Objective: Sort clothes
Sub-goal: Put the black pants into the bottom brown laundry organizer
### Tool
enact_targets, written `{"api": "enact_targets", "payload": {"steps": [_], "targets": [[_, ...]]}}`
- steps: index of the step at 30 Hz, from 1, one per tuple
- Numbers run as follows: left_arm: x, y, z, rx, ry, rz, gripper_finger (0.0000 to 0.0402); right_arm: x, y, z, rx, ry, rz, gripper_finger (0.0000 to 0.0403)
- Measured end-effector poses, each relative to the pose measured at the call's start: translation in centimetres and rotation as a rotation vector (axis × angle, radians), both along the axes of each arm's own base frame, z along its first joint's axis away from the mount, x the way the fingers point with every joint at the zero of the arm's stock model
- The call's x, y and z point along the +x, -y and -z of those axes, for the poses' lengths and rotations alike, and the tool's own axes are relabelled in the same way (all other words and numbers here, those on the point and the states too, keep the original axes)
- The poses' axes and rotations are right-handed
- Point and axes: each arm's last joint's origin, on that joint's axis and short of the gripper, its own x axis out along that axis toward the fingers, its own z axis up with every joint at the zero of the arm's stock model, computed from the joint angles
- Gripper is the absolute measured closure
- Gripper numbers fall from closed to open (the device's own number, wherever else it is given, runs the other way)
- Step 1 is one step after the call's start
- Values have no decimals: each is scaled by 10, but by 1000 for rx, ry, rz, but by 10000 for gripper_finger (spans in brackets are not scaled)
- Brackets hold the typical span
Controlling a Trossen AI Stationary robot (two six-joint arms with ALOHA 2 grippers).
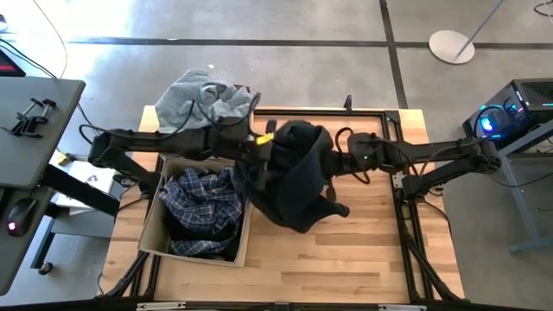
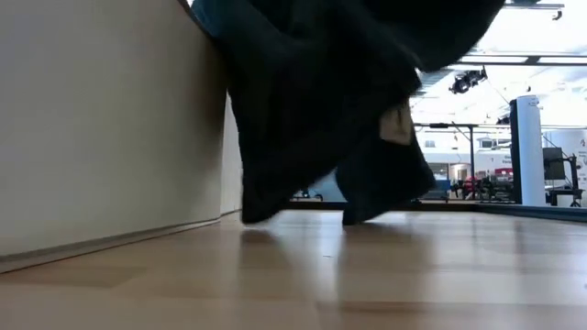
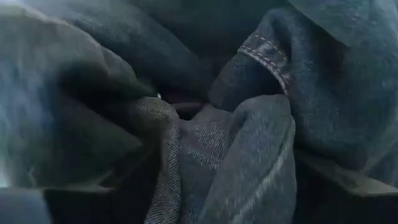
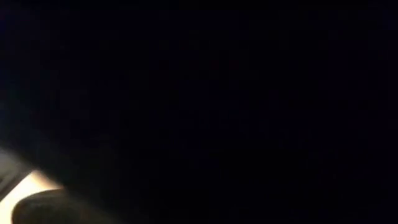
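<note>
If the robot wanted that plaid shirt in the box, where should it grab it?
Probably the raised folds in the middle of the plaid shirt, coming straight down from above: it lies crumpled inside the open-topped bin, whose walls block any sideways approach.

Lab: concrete floor (image 1: 259, 60), computer tower (image 1: 510, 112).

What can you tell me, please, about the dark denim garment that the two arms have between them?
The dark denim garment is a heavy, near-black fabric with pale contrast stitching along a seam, seen close in the left wrist view. It hangs bunched and folded between both arms over the middle of the wooden table, beside the beige bin holding the plaid garment. Its lower folds hang down to about the tabletop in the low view. Both grippers are buried in the cloth.
</note>
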Motion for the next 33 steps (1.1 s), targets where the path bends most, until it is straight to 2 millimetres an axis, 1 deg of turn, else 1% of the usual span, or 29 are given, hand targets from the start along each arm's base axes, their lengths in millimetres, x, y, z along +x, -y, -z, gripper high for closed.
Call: {"api": "enact_targets", "payload": {"steps": [2, 4, 6, 10, 11, 13, 16, 19, 21, 23, 28, 30, 33], "targets": [[0, 1, 3, -2, -20, 0, 140, -1, 0, 2, -2, -25, 0, 319], [0, 0, 3, -14, -28, -10, 182, 0, 0, 3, -5, -26, 5, 299], [0, 0, 2, -22, -22, -20, 236, 0, 1, 3, -12, -27, 9, 281], [-4, 0, -4, 12, 15, -28, 364, -1, 2, 2, -6, -23, 49, 251], [-5, 0, -7, 28, 28, -36, 379, -2, 2, 0, 2, -14, 76, 242], [-10, 0, -15, 67, 64, -65, 380, -6, 4, -4, 29, 1, 134, 221], [-22, 4, -24, 107, 80, -89, 383, -17, 6, -7, 79, -44, 204, 181], [-37, 9, -37, 138, 119, -85, 393, -27, 7, -7, 139, -96, 236, 141], [-48, 13, -48, 155, 161, -89, 394, -35, 8, -9, 171, -106, 279, 125], [-58, 17, -58, 176, 202, -99, 394, -43, 10, -12, 178, -104, 348, 118], [-86, 31, -87, 222, 355, -111, 394, -60, 14, -12, 160, -132, 478, 117], [-96, 36, -99, 258, 439, -118, 394, -66, 16, -11, 161, -154, 527, 117], [-110, 43, -117, 322, 594, -117, 394, -68, 17, -4, 170, -216, 584, 117]]}}
